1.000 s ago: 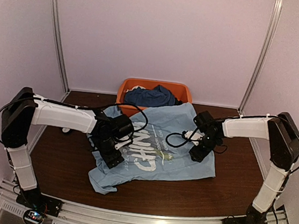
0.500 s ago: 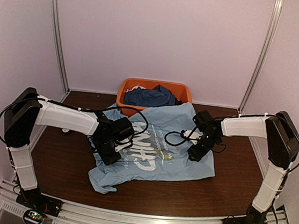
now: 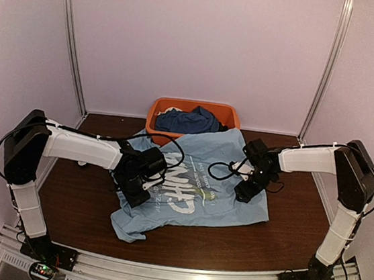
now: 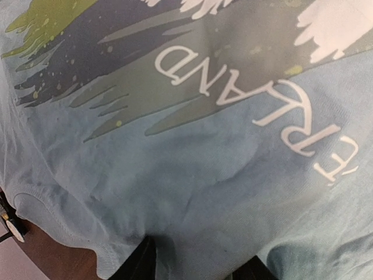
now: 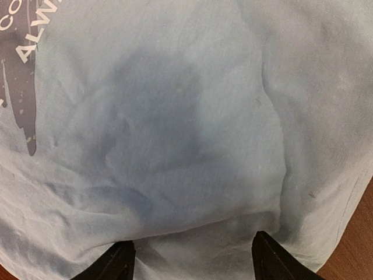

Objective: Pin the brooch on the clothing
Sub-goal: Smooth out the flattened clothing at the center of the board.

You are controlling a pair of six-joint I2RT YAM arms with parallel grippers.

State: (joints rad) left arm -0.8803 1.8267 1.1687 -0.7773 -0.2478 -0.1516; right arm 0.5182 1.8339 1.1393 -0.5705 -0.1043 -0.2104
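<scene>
We see the T-shirt (image 3: 194, 195) spread print-up on the worktop (image 3: 283, 245), likely for pinning, with the right pincer (image 5: 192, 262) wide open and empty, the left pincer (image 4: 198, 265) part-open on fabric with its grip unclear, and the brooch lying by the left wall.

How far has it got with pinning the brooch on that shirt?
Done: the light blue shirt lies spread on the table. In hand: the left arm and right arm reach over it; the right jaws stand open above bare cloth, holding nothing. Left: the brooch itself, which still lies on the table by the left wall, so pinning looks unstarted.
</scene>
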